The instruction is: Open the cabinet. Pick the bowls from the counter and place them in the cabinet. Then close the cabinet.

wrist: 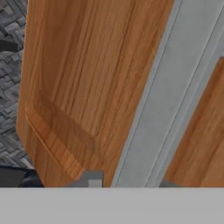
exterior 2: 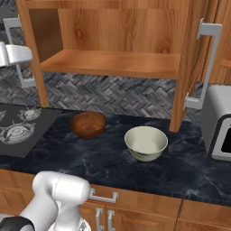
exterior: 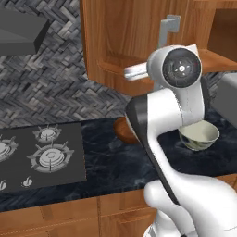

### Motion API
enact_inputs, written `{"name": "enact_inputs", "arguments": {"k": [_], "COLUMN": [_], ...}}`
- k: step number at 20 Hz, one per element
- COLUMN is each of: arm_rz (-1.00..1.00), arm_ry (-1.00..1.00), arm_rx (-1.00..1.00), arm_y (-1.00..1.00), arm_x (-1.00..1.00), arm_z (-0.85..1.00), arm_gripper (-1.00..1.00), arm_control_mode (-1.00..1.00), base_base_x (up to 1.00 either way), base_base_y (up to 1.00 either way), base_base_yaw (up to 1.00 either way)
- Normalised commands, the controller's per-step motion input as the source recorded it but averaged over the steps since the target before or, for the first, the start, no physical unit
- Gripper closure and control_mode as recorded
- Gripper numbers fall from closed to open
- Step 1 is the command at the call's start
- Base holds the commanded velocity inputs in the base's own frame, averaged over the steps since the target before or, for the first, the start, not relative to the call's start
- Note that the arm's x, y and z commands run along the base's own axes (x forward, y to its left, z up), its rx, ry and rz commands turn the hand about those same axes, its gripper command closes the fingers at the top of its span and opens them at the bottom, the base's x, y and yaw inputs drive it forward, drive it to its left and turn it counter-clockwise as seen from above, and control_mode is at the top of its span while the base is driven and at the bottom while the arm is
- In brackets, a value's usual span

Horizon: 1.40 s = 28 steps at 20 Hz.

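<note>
Grey toaster (exterior 2: 217,124) beside open cabinet (exterior 2: 113,63), gas hob (exterior: 39,155) left of bowls (exterior 2: 145,142)

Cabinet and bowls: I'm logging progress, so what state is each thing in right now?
cabinet: both doors open, shelf bare
wooden bowl: upright on counter
cream bowl: upright on counter, empty
gripper: close against the left door's handle; grip unclear

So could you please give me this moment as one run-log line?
stage: opening cabinet | doors: both swung open | pincer: at left door's handle | bowls: wooden and cream on counter | shelf: bare
</note>
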Motion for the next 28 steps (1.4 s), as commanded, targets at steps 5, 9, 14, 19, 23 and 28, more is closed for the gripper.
{"name": "enact_inputs", "arguments": {"k": [5, 9, 14, 19, 23, 28], "arm_rz": [-0.13, -0.14, -0.09, -0.19, -0.07, 0.04], "arm_ry": [0.00, 0.00, -0.07, -0.09, -0.06, 0.00], "arm_rx": [-0.01, 0.00, 0.00, 0.00, 0.02, 0.12], "arm_y": [0.78, 0.45, 0.16, 0.11, -0.08, -0.61], "arm_x": [0.02, 0.00, -0.19, -0.32, -0.61, -0.60], "arm_z": [-0.22, -0.13, -0.18, -0.23, 0.00, -0.08], "arm_gripper": [-1.00, -1.00, -1.00, -1.00, -1.00, -1.00], "arm_control_mode": [-1.00, -1.00, -1.00, -1.00, -1.00, -1.00], "base_base_x": [0.00, 0.00, 0.00, 0.00, 0.00, 0.00], "base_base_y": [0.00, 0.00, 0.00, 0.00, 0.00, 0.00], "base_base_yaw": [0.00, 0.00, 0.00, 0.00, 0.00, 0.00]}}
